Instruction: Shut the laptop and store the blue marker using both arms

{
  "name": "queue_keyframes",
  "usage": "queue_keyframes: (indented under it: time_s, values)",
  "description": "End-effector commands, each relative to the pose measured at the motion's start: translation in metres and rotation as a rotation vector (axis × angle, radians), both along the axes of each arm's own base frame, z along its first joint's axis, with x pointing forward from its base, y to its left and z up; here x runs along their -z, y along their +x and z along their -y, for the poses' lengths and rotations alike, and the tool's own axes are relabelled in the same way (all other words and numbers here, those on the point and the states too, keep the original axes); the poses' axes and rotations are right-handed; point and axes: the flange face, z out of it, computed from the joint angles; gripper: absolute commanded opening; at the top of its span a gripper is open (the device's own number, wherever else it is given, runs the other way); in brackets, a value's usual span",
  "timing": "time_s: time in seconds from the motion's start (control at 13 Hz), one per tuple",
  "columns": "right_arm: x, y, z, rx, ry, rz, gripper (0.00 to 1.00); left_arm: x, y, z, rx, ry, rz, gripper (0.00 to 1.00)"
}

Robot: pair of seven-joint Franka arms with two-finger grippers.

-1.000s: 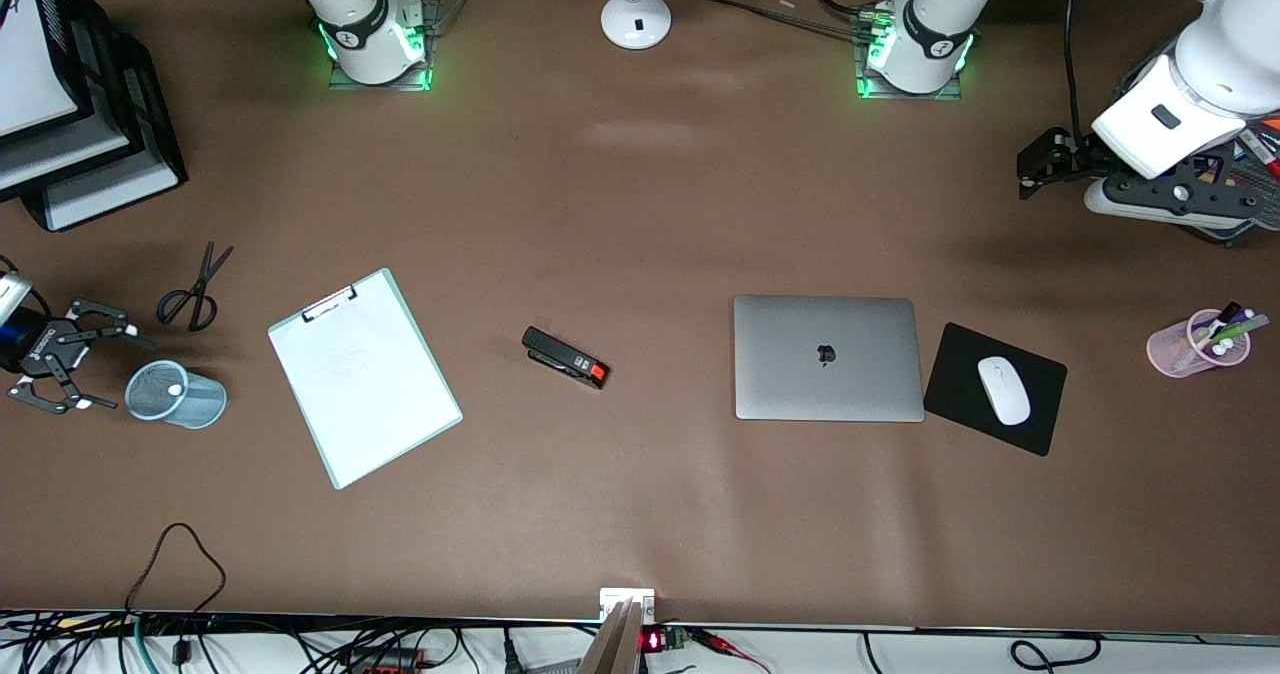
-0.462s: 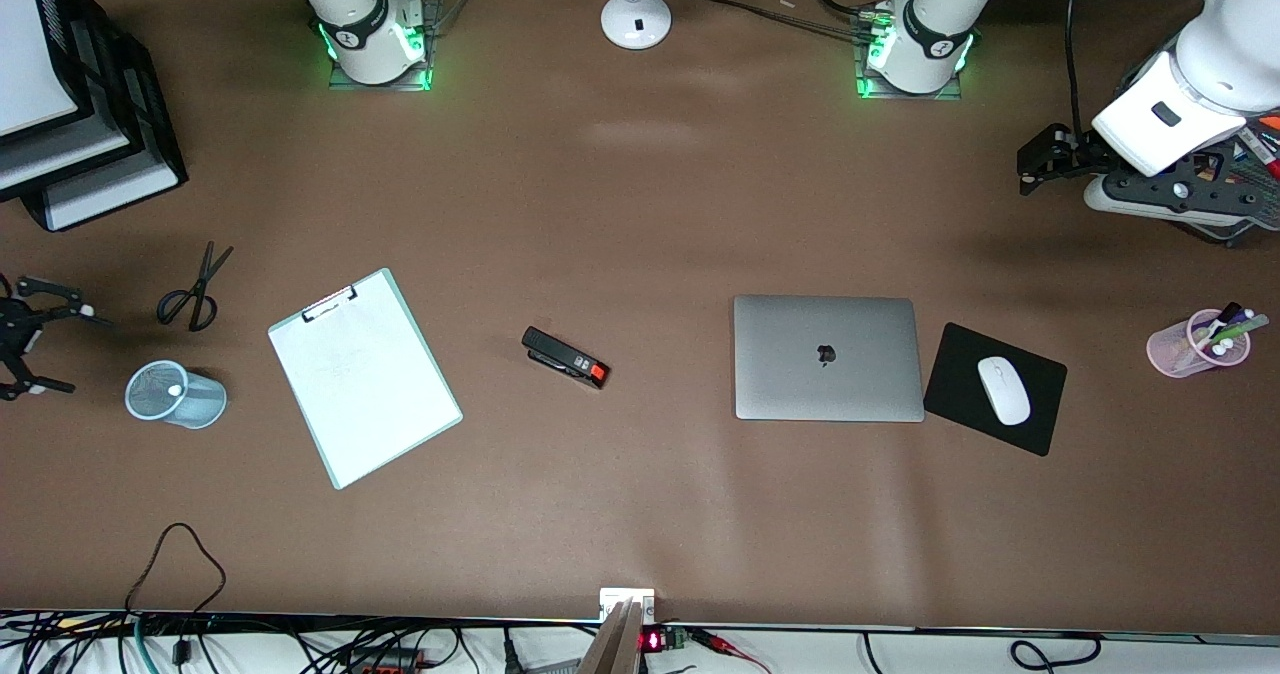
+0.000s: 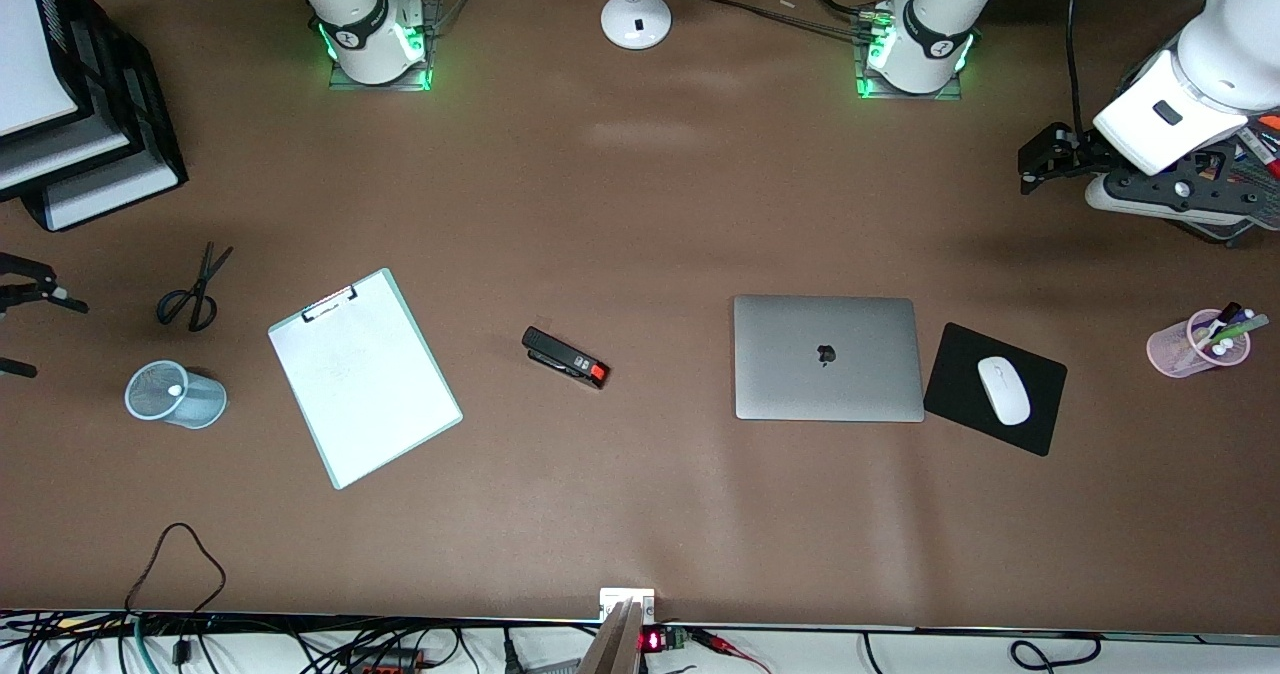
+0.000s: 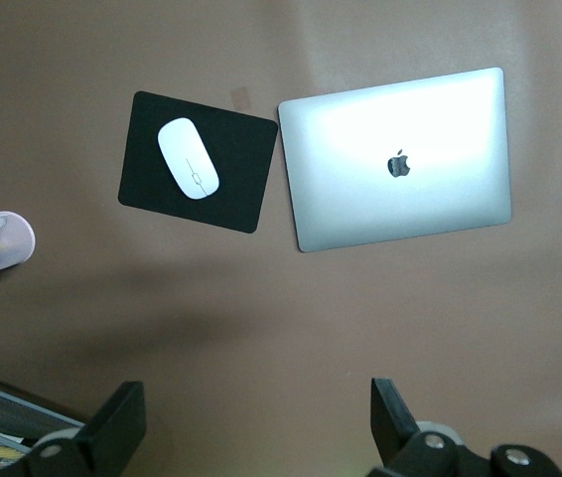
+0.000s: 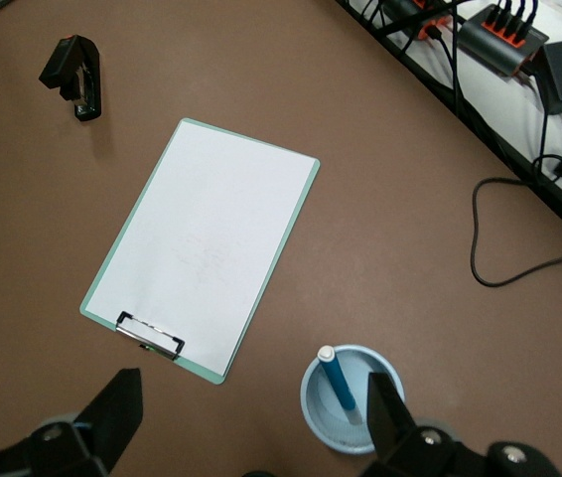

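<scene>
The silver-grey laptop [image 3: 825,357] lies closed on the table, apple logo up; it also shows in the left wrist view [image 4: 400,159]. The blue marker [image 5: 342,383] stands inside a light-blue mesh cup [image 5: 313,407], white end up. In the front view only its white end [image 3: 176,390] shows in the cup [image 3: 205,409]. My right gripper [image 3: 50,334] is open and empty, beside the cup at the right arm's end of the table; it also shows in its own wrist view [image 5: 251,422]. My left gripper [image 3: 1040,159] is open and empty, over the left arm's end of the table.
A clipboard [image 3: 363,376] with white paper lies beside the cup, scissors [image 3: 192,289] farther from the camera. A black stapler [image 3: 565,357] lies mid-table. A white mouse [image 3: 1003,390] sits on a black pad [image 3: 950,354] beside the laptop. A pink pen cup [image 3: 1190,346], a wire tray [image 3: 1255,169] and stacked trays [image 3: 80,144] stand at the table ends.
My right gripper has drawn away from the light-blue cup toward the right arm's end of the table, mostly out of the front view. The left arm has barely moved.
</scene>
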Motion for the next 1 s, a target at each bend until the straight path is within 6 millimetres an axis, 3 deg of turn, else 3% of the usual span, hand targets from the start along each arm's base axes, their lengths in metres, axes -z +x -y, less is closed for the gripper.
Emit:
queue_keyframes:
  time_s: [0.0,0.38,0.77,0.92]
  values:
    - [-0.023,-0.010,-0.020,0.087,-0.044,-0.090,1.00,-0.009,0.000,-0.005,0.036,0.016,0.003,1.00]
    - [-0.057,-0.016,-0.068,0.203,-0.160,-0.171,1.00,-0.009,0.002,-0.007,0.053,0.013,0.005,1.00]
    - [-0.070,-0.023,-0.115,0.331,-0.260,-0.283,1.00,-0.008,0.002,-0.007,0.052,0.013,-0.001,1.00]
    - [-0.072,-0.026,-0.123,0.349,-0.281,-0.301,1.00,-0.009,0.002,-0.006,0.055,0.013,0.002,1.00]
